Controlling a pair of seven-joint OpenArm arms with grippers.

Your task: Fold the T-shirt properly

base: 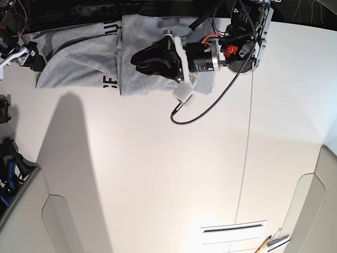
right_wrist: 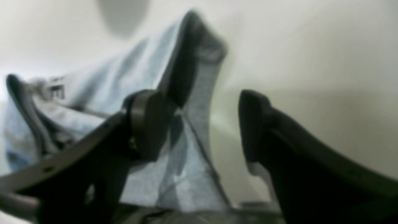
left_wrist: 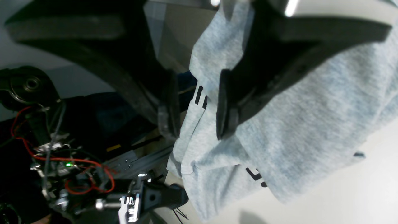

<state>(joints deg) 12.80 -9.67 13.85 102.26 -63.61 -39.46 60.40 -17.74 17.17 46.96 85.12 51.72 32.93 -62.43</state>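
In the left wrist view the left gripper (left_wrist: pixel 196 118) had its jaws partly spread, with nothing in the gap. The grey cloth lay on the bench beyond the fingers, draped over neither. The jaws were not pinching the cloth. Black lettering (left_wrist: pixel 200 98) showed on the cloth beyond the pads, and more of it lower on the part lying on the bench. Beside that part lay dark hardware with red wires (left_wrist: pixel 28 146) and a small green light (left_wrist: pixel 67 164). In the right wrist view, which was blurred, the right gripper (right_wrist: pixel 199 124) had its jaws spread wide. Nothing was clamped between the pads; pale bench (base: pixel 158 174) showed through most of the gap. The shirt rose in a crumpled ridge just behind one finger and may have been touching it; the blur hid that. In the base view the shirt lay rumpled along the bench edge where the arms stood, one part folded over another, with lettering near the fold. The left arm reached over it, its dark jaws well above the cloth, and a braided cable (base: pixel 210 108) looped from the arm to the white mount at its gripper. The right arm was mostly out of that frame, at the shirt's other end. Beyond the shirt the white bench ran on bare to a narrow slot (base: pixel 234 229), with a small tool (base: pixel 269 243) near the far edge.
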